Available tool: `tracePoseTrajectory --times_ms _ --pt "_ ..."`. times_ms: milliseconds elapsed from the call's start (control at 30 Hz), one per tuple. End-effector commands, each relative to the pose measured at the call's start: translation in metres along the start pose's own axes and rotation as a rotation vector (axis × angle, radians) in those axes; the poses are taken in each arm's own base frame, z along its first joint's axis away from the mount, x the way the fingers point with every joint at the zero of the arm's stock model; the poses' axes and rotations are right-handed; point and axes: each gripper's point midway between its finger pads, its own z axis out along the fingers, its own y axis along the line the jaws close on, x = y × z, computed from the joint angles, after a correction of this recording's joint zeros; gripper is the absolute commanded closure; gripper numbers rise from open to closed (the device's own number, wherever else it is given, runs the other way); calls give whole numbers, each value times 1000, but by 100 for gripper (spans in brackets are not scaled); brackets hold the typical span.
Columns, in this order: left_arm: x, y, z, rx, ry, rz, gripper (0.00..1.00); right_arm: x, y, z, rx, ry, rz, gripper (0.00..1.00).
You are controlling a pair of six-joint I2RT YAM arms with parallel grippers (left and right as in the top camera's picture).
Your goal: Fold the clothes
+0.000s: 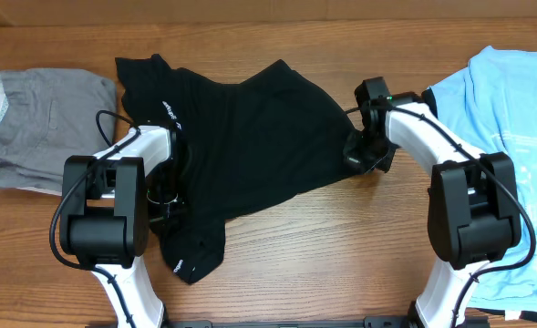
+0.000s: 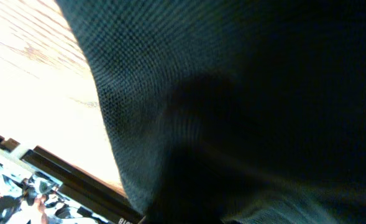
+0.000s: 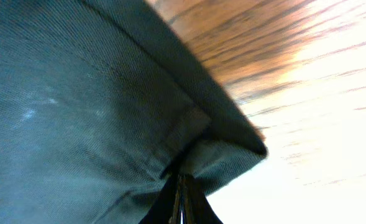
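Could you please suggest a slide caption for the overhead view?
Left claw and right claw at opposite edges of a black tee on a table; grey garment left, blue tee right.

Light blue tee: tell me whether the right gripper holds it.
No: the right gripper is shut on the black tee's edge, with the light blue tee lying farther right.

Small white lettering (image 1: 170,110) on the black tee (image 1: 250,137) was too small to read; white print (image 1: 516,146) on the light blue tee (image 1: 496,91) was illegible too.
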Motion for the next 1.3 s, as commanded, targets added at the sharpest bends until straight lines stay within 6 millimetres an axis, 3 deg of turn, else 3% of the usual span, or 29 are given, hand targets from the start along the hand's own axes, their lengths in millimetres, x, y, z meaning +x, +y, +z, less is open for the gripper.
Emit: tracePoseTrajectory --times_ms 0,100,233,333,433,633,800,1000,1100,1267 --pt "-13 -9 -32 64 -70 45 96 -38 7 -53 -45 -132 27 96" --pt "-21 -8 -69 116 -156 58 96 -51 0 -99 -48 -201 47 96" --pt "-24 -1 -123 203 -296 44 96 -55 -10 -141 -51 -263 27 96" --pt "-21 5 -142 236 -348 35 96 -44 -16 -144 -32 -232 28 96" --pt "-17 8 -147 247 -360 33 96 -35 -22 -141 -8 -192 29 96" --pt "-6 9 -141 242 -309 45 96 4 -61 -120 176 -40 37 96" --pt "0 7 -139 252 -284 53 96 23 -79 -80 238 38 37 96" --pt "3 2 -130 267 -253 60 96 36 -84 -21 199 59 50 96" --pt "4 1 -125 263 -243 62 96 37 -84 -5 179 41 68 96" --pt "14 -14 -114 278 -210 99 96 40 -78 4 136 52 70 95"
